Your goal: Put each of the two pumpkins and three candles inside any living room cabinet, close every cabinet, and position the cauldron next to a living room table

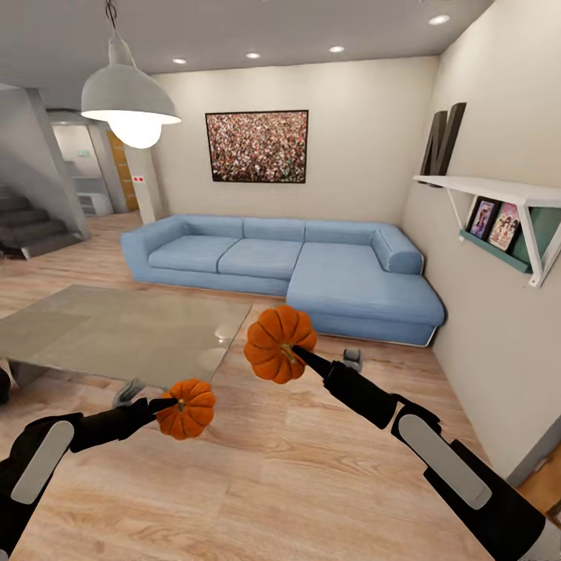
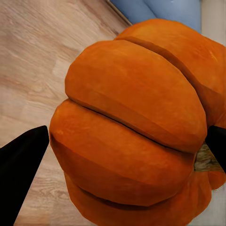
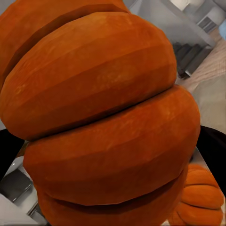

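Note:
Each gripper holds one of the two ribbed orange pumpkins above the wooden floor. My left gripper [image 1: 176, 404] is shut on the lower pumpkin [image 1: 187, 409], close to the near corner of the glass table [image 1: 101, 331]. My right gripper [image 1: 293, 353] is shut on the higher pumpkin [image 1: 278, 343], to the right of the table. Up close, the left pumpkin [image 2: 132, 127] sits between black fingers [image 2: 21, 174]. The right pumpkin [image 3: 103, 117] sits between dark fingers [image 3: 214, 150], with the other pumpkin [image 3: 197, 197] behind it. The candles and the cabinet are out of view.
A blue corner sofa [image 1: 296, 261] stands against the far wall. A white wall shelf [image 1: 506, 210] juts out at the right. The small grey object [image 1: 352, 358] before the sofa is part of my right arm. A dark shape [image 1: 3, 386] is cut off at the left edge. Stairs [image 1: 31, 226] rise at far left.

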Tool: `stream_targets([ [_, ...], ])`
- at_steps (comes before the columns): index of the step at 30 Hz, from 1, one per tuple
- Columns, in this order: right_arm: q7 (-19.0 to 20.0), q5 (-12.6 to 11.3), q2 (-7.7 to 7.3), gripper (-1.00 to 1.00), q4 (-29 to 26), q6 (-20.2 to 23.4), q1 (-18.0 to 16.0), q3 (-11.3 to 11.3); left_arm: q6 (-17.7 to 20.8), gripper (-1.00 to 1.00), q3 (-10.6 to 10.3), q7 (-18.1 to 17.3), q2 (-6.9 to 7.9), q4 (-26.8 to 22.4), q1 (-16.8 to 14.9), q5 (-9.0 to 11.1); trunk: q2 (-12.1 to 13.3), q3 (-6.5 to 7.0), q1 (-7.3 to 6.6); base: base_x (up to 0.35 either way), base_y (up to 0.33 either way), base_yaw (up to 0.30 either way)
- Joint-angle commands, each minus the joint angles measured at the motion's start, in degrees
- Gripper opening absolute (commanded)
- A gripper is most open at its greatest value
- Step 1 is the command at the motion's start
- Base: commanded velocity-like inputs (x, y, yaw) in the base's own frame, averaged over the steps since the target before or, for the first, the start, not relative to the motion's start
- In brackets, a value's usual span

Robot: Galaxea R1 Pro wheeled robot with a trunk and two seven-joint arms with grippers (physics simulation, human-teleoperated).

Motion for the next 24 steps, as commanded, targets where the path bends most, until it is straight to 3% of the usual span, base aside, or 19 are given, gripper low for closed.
stream_targets([
  [1,0.2,-0.7,-0.07,-1.0,0.3,0.3,-0.1,0.0,0.3,-1.0,0.1,-0.4,-0.02,0.0,-0.1,-0.1,0.4,0.19,-0.23,0.0,0.0,0.231],
  [24,0.5,-0.7,-0.09,-1.0,2.8,0.3,-0.1,0.0,0.2,-1.0,0.2,-0.3,0.07,0.6,-0.1,-0.1,9.6,5.85,-5.28,0.0,0.0,0.23],
])
